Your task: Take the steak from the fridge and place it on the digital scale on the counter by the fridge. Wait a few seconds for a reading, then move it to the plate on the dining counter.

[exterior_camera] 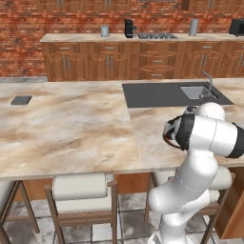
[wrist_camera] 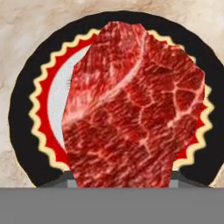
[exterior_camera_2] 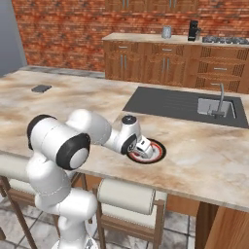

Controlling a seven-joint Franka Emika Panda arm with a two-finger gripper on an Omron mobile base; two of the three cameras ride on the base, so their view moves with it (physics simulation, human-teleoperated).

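The steak [wrist_camera: 131,109], a red marbled slab, hangs in the jaws of my gripper [wrist_camera: 122,181] right over the plate [wrist_camera: 22,113], whose black rim and red-and-cream ring show around it. Whether the meat touches the plate I cannot tell. In the right base view my gripper [exterior_camera_2: 145,148] points down onto the plate [exterior_camera_2: 159,152] near the front edge of the dining counter [exterior_camera_2: 204,155]. My own arm hides the hand in the left base view. The digital scale [exterior_camera: 21,100] [exterior_camera_2: 41,88] lies far off to the left on the same marble top.
A large dark grey panel [exterior_camera: 157,95] with a sink [exterior_camera: 195,91] and faucet [exterior_camera_2: 221,97] lies behind the plate. Stools [exterior_camera: 78,187] [exterior_camera_2: 131,197] stand under the counter's near edge. Wooden cabinets [exterior_camera: 109,62] line the brick back wall. A flat grey surface [exterior_camera_2: 8,34] stands far left.
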